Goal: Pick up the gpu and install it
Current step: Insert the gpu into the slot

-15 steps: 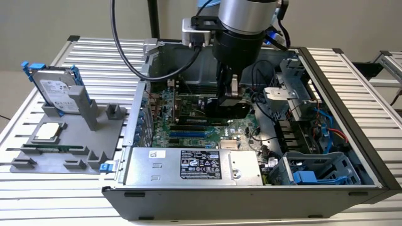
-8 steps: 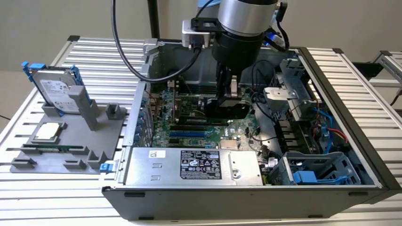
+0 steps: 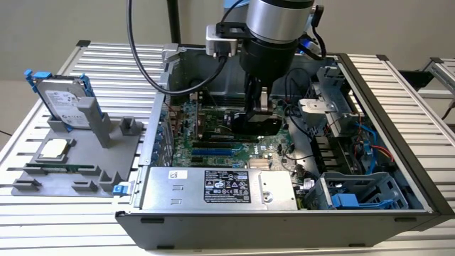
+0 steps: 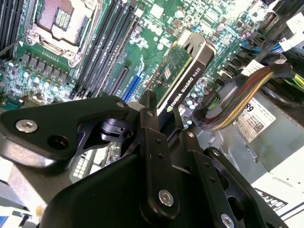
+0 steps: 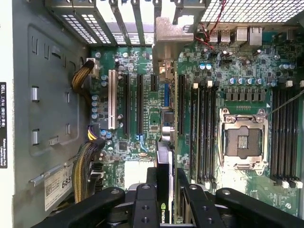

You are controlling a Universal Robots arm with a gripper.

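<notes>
The gpu (image 4: pixel 183 71) is a flat card with a green board on one face and a black shroud on the other. It is held on edge, tilted, in my gripper (image 4: pixel 161 116), which is shut on it. In the first wrist view the gpu (image 5: pixel 164 161) shows edge-on between the black fingers (image 5: pixel 142 199), in line with the expansion slots (image 5: pixel 140 102). Its silver end bracket (image 5: pixel 168 33) points toward the case's rear slot openings. In the exterior view my gripper (image 3: pixel 257 121) hangs low inside the open computer case (image 3: pixel 398 154), over the motherboard (image 3: pixel 206 146). I cannot tell whether the card touches a slot.
An empty processor socket (image 5: pixel 243 140) and memory slots (image 5: pixel 204 133) lie beside the card. A cable bundle (image 4: pixel 237 102) and the power supply (image 3: pixel 220 186) are close by. A grey fixture (image 3: pixel 78 160) at the exterior view's left holds a hard drive in a blue frame (image 3: pixel 65 101).
</notes>
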